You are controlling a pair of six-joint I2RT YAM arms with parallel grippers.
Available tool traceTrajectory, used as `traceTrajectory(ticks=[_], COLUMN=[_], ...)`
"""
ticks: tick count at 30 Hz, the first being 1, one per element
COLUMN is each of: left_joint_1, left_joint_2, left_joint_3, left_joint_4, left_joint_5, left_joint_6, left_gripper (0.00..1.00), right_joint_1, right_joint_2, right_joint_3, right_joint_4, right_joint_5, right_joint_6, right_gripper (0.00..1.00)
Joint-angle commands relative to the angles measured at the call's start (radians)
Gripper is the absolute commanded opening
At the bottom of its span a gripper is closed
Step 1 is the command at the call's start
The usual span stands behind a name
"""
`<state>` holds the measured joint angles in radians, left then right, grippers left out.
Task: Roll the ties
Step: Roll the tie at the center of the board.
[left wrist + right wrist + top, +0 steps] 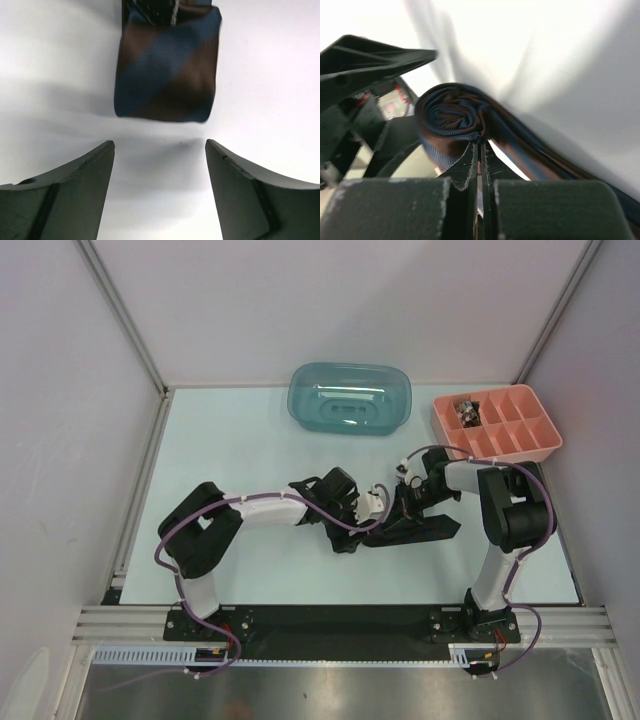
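The right fingers (465, 170) are closed flat against each other. Their tips press on the lower rim of the rolled end of the tie (452, 120), a tight spiral of blue and brown stripes. Whether a layer of cloth is pinched between them cannot be told. From the roll, the unrolled length of the tie trails away toward 4 o'clock in the right wrist view.

The left fingers (75, 190) stand wide apart with nothing between them. In the left wrist view the roll lies on the bench (250, 440) at 12 o'clock, just beyond their tips and not touching them.

From above, both sets of fingers meet near the middle of the bench. The tie is a dark shape under and between them, too hidden there to trace. A teal tub (350, 400) sits at 12 o'clock from them, well apart. A pink divided tray (497, 423) sits at about 2 o'clock, with a small dark item (466, 410) in one far-left compartment.

The left arm (260, 508) folds back at its elbow, then reaches toward 3 o'clock. The right arm (510, 505) rises from its base and turns its wrist toward 9 o'clock. Purple cables (170, 540) loop along both arms.
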<state>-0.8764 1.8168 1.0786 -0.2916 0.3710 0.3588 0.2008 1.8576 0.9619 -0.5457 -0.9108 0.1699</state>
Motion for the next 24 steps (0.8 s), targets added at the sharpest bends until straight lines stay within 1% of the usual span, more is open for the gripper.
traceTrajectory(ticks=[1, 5, 10, 14, 15, 17, 19, 22, 23, 24], left_joint_1=[0.002, -0.004, -0.036, -0.059, -0.061, -0.061, -0.061, -0.062, -0.062, -0.067], left_joint_2=[-0.042, -0.028, 0.015, 0.045, 0.050, 0.070, 0.076, 0.085, 0.093, 0.108], left_joint_3=[-0.026, -0.025, 0.003, 0.007, 0.003, 0.003, -0.005, -0.028, -0.023, -0.017], left_joint_4=[0.066, 0.140, 0.227, 0.288, 0.340, 0.391, 0.425, 0.492, 0.505, 0.506], left_joint_5=[0.080, 0.118, 0.114, 0.072, 0.065, 0.043, 0.036, 0.037, 0.045, 0.046], left_joint_6=[-0.061, -0.136, -0.188, -0.219, -0.227, -0.248, -0.251, -0.256, -0.259, -0.268], left_gripper=[0.79, 0.85, 0.87, 0.88, 0.88, 0.88, 0.88, 0.83, 0.79, 0.78], right_joint_1=[-0.009, -0.008, 0.008, 0.022, 0.028, 0.035, 0.038, 0.045, 0.046, 0.051], right_joint_2=[0.026, 0.025, 0.025, 0.041, 0.048, 0.057, 0.071, 0.087, 0.092, 0.100], right_joint_3=[0.026, 0.041, 0.055, 0.069, 0.072, 0.075, 0.078, 0.081, 0.080, 0.080], right_joint_4=[-0.062, -0.089, -0.106, -0.109, -0.109, -0.106, -0.099, -0.086, -0.079, -0.073], right_joint_5=[0.225, 0.279, 0.360, 0.394, 0.403, 0.406, 0.409, 0.397, 0.389, 0.385], right_joint_6=[-0.098, -0.115, -0.112, -0.101, -0.098, -0.090, -0.086, -0.078, -0.075, -0.064], right_gripper=[0.00, 0.00, 0.00, 0.00, 0.00, 0.00, 0.00, 0.00, 0.00, 0.00])
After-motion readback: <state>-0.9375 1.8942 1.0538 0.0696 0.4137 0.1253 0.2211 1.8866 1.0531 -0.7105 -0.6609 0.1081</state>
